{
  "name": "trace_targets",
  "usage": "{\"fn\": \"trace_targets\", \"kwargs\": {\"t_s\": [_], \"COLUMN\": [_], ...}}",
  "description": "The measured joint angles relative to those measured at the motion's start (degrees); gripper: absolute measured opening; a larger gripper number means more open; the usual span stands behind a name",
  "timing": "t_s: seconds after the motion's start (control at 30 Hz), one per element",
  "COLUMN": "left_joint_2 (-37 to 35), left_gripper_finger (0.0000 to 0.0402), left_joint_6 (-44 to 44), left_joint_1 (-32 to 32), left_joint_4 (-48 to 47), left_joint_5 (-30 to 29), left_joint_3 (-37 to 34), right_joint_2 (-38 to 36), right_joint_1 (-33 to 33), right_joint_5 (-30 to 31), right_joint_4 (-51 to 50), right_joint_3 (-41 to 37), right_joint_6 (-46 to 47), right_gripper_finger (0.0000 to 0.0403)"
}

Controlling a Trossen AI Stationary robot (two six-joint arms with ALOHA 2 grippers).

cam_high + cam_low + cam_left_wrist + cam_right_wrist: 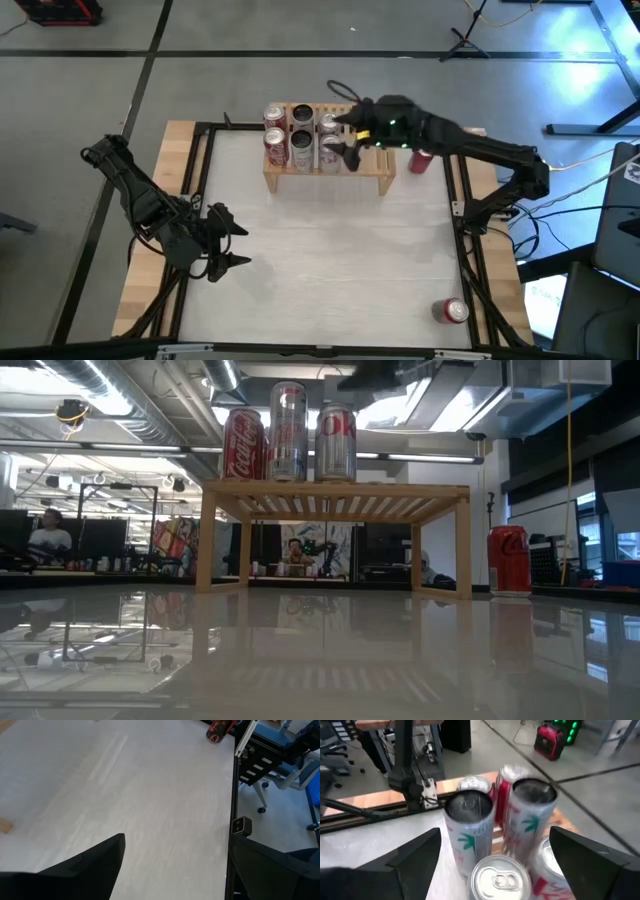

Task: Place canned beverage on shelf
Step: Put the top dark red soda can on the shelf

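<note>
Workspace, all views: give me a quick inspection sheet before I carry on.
Surface: pale table, bare in the middle.
Job's things: shelf at the far edge with six cans grouped on its left part; its right part is free. One red can stands on the table right of the shelf; another red can stands near the front right corner.
Clutter: nothing seen.
Grippers: right gripper open over the shelf by the cans, holding nothing; left gripper open, waiting at front left.
Cables: loose leads on the floor right of the table.
Surroundings: a person sits at a desk far behind.
</note>
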Motion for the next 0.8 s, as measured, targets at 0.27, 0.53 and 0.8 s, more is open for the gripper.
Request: {"fn": "trace_targets", "kwargs": {"t_s": [0.27, 0.53, 0.8], "left_joint_2": [0.0, 0.0, 0.0], "left_gripper_finger": [0.0351, 0.0351, 0.0351], "left_joint_6": [0.2, 0.2, 0.2], "left_joint_1": [0.0, 0.0, 0.0], "left_joint_4": [-0.3, -0.3, -0.3], "left_joint_5": [0.0, 0.0, -1.3], "left_joint_3": [0.0, 0.0, 0.0], "right_joint_2": [-6.0, -13.2, -16.0], "right_joint_1": [-1.5, -7.8, -18.8], "right_joint_5": [3.5, 5.2, 5.2], "right_joint_4": [-14.5, -31.2, -46.2], "right_joint_3": [7.4, 7.4, 7.3], "right_joint_6": [-3.2, -3.0, -2.9], "right_gripper_finger": [0.0362, 0.0362, 0.0362]}}
